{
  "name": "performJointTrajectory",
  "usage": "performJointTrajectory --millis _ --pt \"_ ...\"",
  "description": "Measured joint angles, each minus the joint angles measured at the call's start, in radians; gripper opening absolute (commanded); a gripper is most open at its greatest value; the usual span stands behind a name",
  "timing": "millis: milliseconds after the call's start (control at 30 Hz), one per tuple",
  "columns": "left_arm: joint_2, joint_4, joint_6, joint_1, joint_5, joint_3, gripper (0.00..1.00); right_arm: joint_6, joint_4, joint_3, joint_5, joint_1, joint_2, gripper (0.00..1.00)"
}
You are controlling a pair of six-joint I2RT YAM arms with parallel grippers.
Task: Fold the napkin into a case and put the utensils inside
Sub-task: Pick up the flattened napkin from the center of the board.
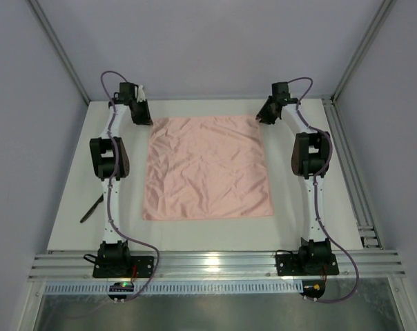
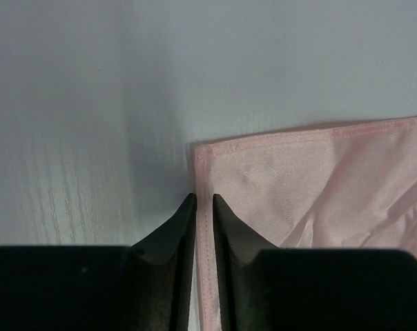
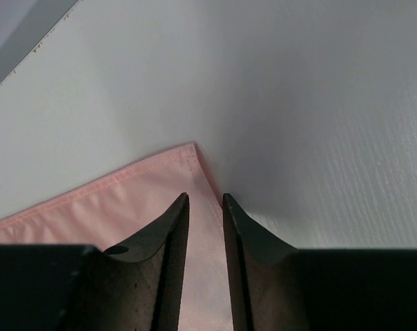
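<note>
Left gripper [image 2: 201, 201] jaws a slit apart over the far-left hem of the napkin [image 2: 298, 179], right gripper [image 3: 205, 198] same at the far-right corner — can't tell if either pinches. Napkin flat on the table [image 1: 215, 234], bare board past every edge — fork [image 1: 92, 208] well left.

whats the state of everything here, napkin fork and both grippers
napkin: spread flat, unfolded, wrinkled
fork: lying on the table left of the napkin, untouched
left gripper: nearly closed over the napkin's far left corner, grip unclear
right gripper: nearly closed over the far right corner, grip unclear
</note>
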Motion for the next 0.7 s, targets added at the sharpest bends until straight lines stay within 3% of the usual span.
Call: performJointTrajectory --millis 100,200,267,467,700 --pt "0.003 0.002 0.003 0.013 0.034 0.0 0.0 0.007 0.013 0.001 -0.019 0.0 0.005 0.23" --pt "0.004 0.003 0.006 0.018 0.055 -0.001 0.0 0.015 0.022 0.001 -0.03 0.0 0.011 0.16" --pt "0.003 0.01 0.01 0.018 0.073 -0.008 0.0 0.016 0.027 0.001 -0.035 0.0 0.013 0.05" --pt "-0.026 0.056 0.051 0.017 0.122 -0.074 0.0 0.019 0.065 -0.017 -0.056 0.0 0.013 0.04" --pt "-0.084 0.066 0.101 0.017 0.16 -0.147 0.0 -0.038 0.174 -0.192 -0.092 0.0 -0.082 0.04"
